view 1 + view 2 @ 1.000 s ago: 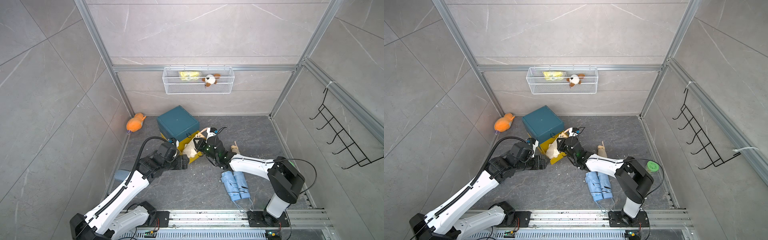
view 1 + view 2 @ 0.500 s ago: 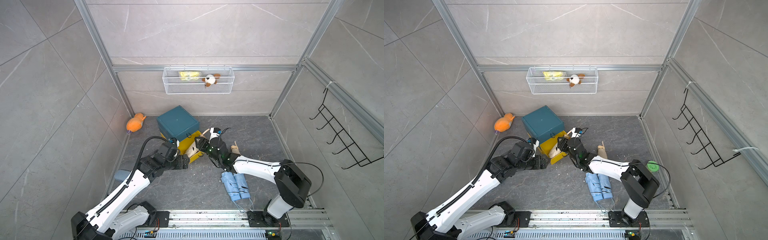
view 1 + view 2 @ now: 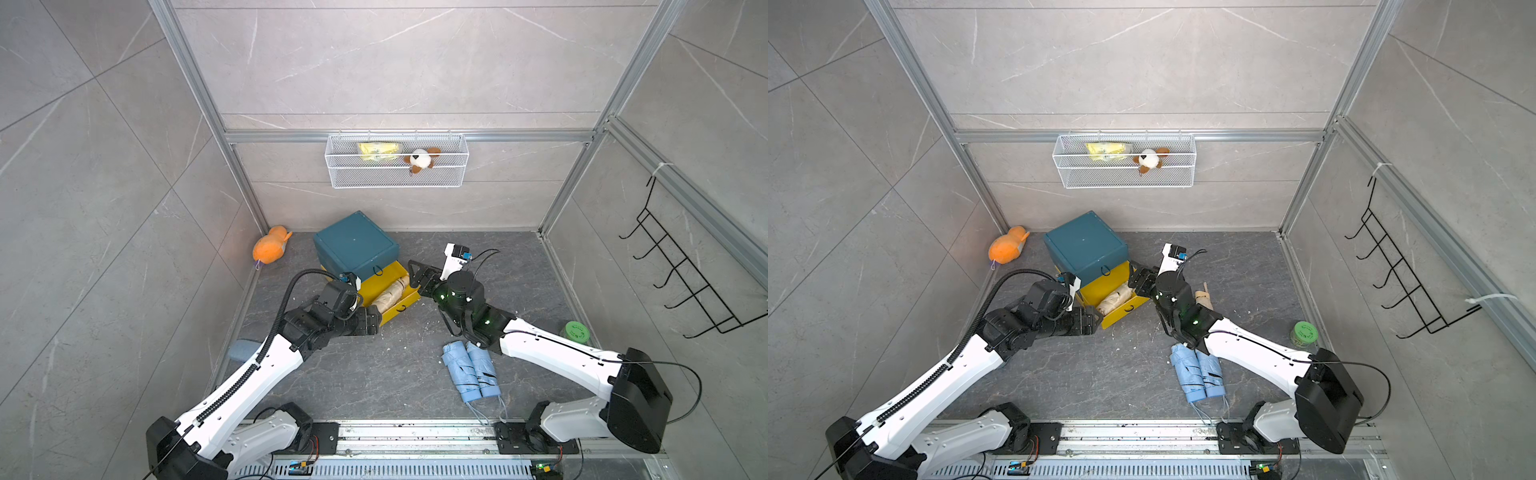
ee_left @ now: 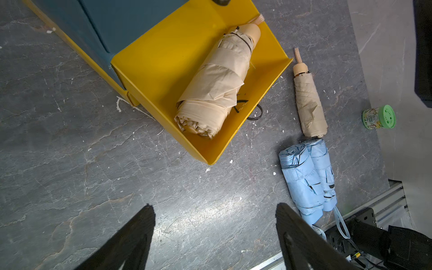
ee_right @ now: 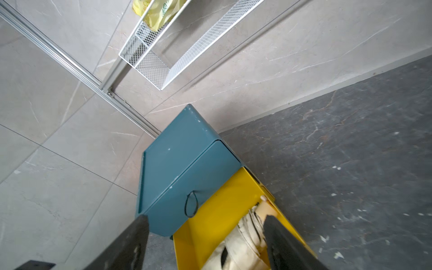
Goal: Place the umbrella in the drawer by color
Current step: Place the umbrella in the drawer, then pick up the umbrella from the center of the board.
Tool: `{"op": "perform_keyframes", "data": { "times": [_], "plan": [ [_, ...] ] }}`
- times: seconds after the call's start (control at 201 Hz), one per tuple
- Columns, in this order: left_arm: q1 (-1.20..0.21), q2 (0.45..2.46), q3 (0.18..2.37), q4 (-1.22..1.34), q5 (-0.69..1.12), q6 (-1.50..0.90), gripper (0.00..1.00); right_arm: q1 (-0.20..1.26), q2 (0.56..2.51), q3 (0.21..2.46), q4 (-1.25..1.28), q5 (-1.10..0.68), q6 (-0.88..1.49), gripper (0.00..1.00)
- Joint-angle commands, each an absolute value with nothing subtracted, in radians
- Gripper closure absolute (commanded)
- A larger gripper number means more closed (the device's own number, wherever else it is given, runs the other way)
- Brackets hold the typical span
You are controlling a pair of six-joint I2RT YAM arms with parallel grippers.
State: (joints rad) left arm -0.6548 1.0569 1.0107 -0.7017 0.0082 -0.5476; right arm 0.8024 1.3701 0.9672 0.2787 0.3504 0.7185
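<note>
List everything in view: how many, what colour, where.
cabinet: 1, teal, floor by back wall
yellow drawer: 1, yellow, pulled open from cabinet
drawer umbrella: 1, beige, in yellow drawer
blue umbrellas: 2, light blue, together on floor
floor umbrella: 1, beige, floor by blue umbrellas
plush toy: 1, orange, back corner floor
wire basket: 1, white, on back wall
packet: 1, yellow, in wire basket
small plush: 1, brown and white, in wire basket
hook rack: 1, black, on side wall
jar: 1, green lid, floor by side wall
block: 1, grey-blue, floor beside left arm
left gripper: 1, black, open, over bare floor
right gripper: 1, black, open, above yellow drawer
</note>
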Motion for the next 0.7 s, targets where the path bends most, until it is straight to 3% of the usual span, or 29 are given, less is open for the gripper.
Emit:
{"op": "perform_keyframes", "data": {
  "times": [0.0, 0.254, 0.692],
  "plan": [
    [-0.667, 1.065, 1.059, -0.679, 0.035, -0.533, 0.15, 0.748, 1.316, 0.979, 0.097, 0.3, 0.638, 0.17],
    [-0.742, 1.118, 1.104, -0.571, 0.16, -0.492, 0.15, 0.573, 1.282, 1.036, -0.211, 0.079, 0.519, 0.14],
    [-0.908, 1.333, 1.206, -0.373, 0.269, -0.489, 0.14, 0.418, 1.449, 1.033, -0.423, 0.023, 0.445, 0.12]
  ]
}}
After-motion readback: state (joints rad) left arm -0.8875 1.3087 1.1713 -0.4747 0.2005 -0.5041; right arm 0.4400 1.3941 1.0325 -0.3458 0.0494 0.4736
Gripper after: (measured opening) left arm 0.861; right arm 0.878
